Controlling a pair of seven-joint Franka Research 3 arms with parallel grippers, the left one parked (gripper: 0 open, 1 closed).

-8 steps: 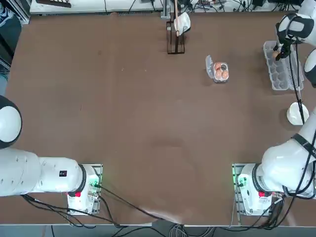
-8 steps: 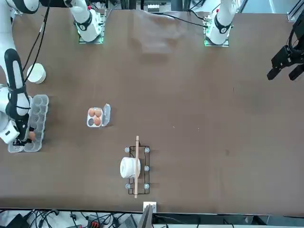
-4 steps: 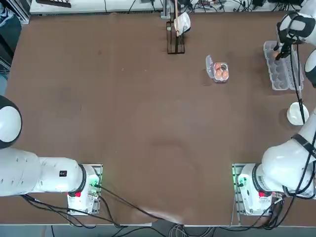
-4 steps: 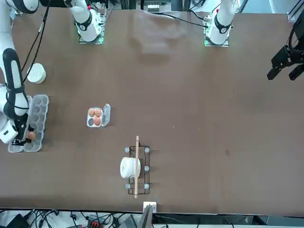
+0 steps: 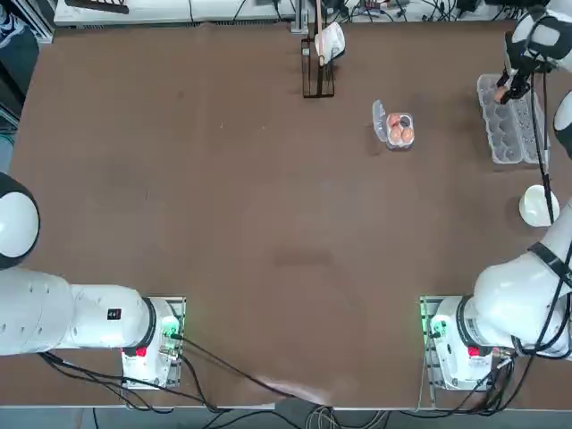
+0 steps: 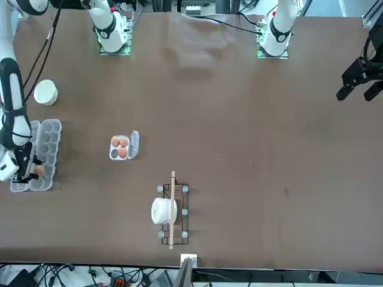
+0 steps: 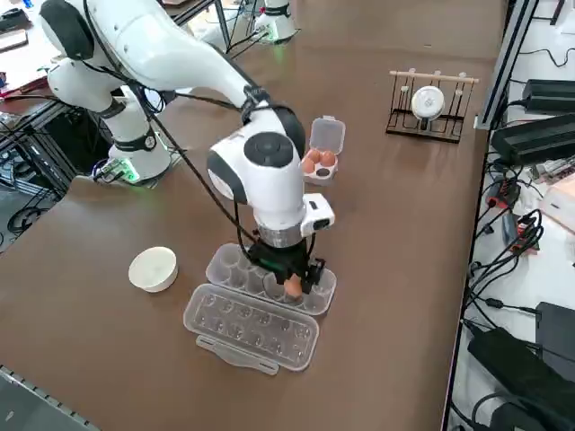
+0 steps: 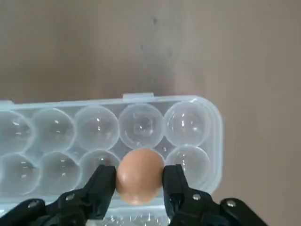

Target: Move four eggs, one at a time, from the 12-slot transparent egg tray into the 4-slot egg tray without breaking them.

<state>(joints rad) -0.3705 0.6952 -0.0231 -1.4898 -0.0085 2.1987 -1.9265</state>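
Fingers of our right gripper (image 8: 139,181) point straight down, clamped on one egg (image 8: 139,175) held just above the 12-slot transparent egg tray (image 8: 193,122), whose visible cups we see bare. Well apart on the table, the 4-slot egg tray (image 5: 397,143) holds three eggs (image 5: 399,128), one cup free.
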